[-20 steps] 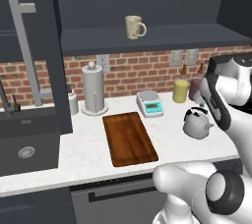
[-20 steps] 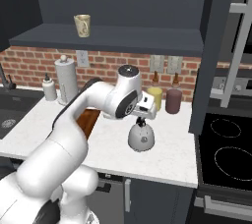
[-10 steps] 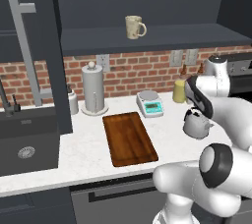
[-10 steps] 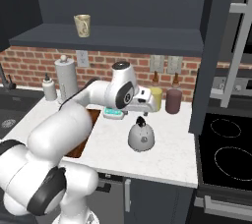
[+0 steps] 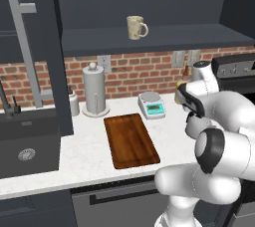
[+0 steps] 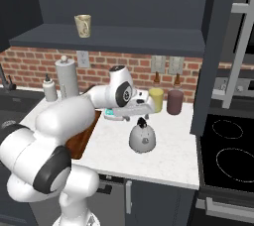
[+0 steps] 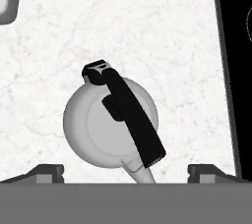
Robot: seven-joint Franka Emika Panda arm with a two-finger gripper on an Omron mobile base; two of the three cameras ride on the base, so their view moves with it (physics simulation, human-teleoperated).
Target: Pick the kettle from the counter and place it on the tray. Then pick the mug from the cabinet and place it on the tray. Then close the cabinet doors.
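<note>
The gripper [image 7: 125, 171] hangs directly above the kettle [image 7: 111, 128], jaws spread wide and empty, one tip on each side of the hand view's bottom edge. The kettle stands upright on the counter [image 6: 168, 143], well apart from the tray [image 5: 130, 139], which lies bare to the left, past the kitchen scale [image 5: 151, 104].

In the hand view the kettle's dark handle runs across the dome from about 11 o'clock to about 5 o'clock, and the pale spout points toward 6 o'clock. The jaws, by contrast, line up from 9 to 3 o'clock. So the step in hand is the reach for the kettle, and the grasp itself is not yet made.

To do it well, I judge the wrist should roll until the fingers sit square across the handle — one on each flank — before descending. The handle is a thin strap over a rounded, smooth body, so a grip on the dome alone would likely slip. Centre over the middle of the handle, near the knob, then come straight down.

The mug [image 5: 135, 27] waits on the cabinet shelf [image 5: 149, 39], at 12 o'clock above the tray — with the doors open.
</note>
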